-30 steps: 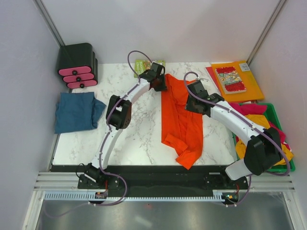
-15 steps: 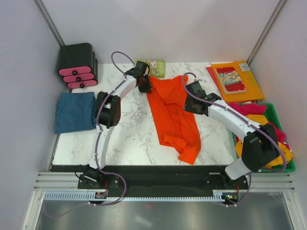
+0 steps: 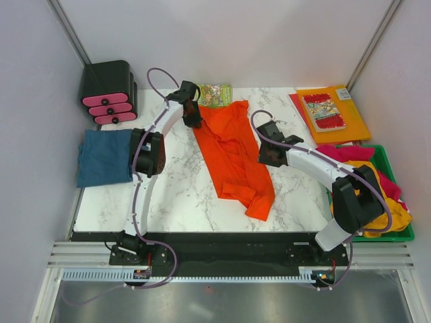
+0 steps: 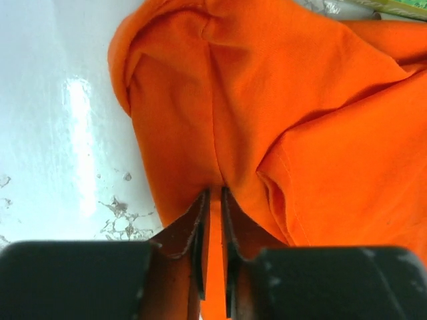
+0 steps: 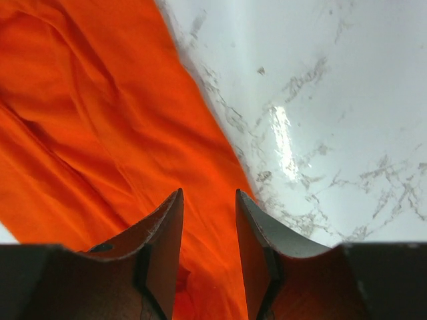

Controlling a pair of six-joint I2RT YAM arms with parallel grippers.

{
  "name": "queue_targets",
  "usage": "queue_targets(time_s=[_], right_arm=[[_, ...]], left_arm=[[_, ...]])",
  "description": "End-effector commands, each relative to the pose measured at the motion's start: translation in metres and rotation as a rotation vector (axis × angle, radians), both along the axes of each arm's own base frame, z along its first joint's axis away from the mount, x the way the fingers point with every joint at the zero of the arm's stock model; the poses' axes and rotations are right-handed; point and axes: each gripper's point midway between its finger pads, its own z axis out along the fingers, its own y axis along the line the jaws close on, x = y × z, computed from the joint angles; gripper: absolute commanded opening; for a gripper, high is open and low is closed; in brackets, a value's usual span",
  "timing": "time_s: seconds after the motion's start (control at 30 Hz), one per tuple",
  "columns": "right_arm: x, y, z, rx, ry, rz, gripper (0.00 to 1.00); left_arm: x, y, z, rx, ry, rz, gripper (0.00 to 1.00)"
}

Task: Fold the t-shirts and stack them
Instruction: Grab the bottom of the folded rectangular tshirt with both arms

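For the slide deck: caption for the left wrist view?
Left fingers pinching a fold of the orange t-shirt over the marble table.

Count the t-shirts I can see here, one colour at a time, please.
orange-red t-shirt: 1
teal-blue t-shirt: 1
magenta-pink t-shirt: 1
mustard-yellow t-shirt: 1
Total: 4

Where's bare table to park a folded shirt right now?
Biggest free patch: near-left of the table, between the left arm, the orange shirt and the near edge. A smaller one lies near-right, between the shirt's hem and the green bin. Crowded: the far edge with drawers, packet and folder; the teal shirt fills the left side.
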Motion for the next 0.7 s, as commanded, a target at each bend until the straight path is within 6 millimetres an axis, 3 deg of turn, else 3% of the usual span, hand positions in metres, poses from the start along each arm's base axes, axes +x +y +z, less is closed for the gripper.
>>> queue_targets(time_s=[0.0,0.13,0.17,0.2,0.23,0.33,0.47,0.67], right_arm=[[-0.008,-0.010,-0.011,-0.033,0.006,-0.015,0.44],[-0.011,-0.013,-0.001,-0.027,-0.026,-0.005,0.45],[-0.012,-0.013,-0.001,-0.027,-0.025,0.000,0.45],[-0.012,-0.013,0.000,-0.024,-0.031,0.003,0.45],[-0.015,-0.014,-0.004,-0.028,-0.021,0.004,0.45],[-0.023,-0.011,-0.021,-0.015,0.025,0.023,0.44],[-0.039,-0.014,-0.049,-0.022,0.100,0.024,0.43],[-0.059,-0.024,-0.072,-0.051,0.165,0.016,0.43]], left_arm=[[-0.006,-0.003,0.031,0.011,-0.029,-0.033,0.22],[-0.025,-0.024,0.075,-0.017,-0.117,-0.065,0.30],[-0.037,-0.025,0.069,-0.013,-0.094,-0.074,0.30],[-0.045,-0.035,0.084,-0.026,-0.119,-0.098,0.30],[-0.052,-0.041,0.085,-0.028,-0.117,-0.116,0.30],[-0.074,-0.053,0.068,0.001,-0.076,-0.158,0.28],[-0.098,-0.063,0.027,0.023,0.019,-0.186,0.26],[-0.108,-0.083,-0.018,0.069,0.085,-0.229,0.25]])
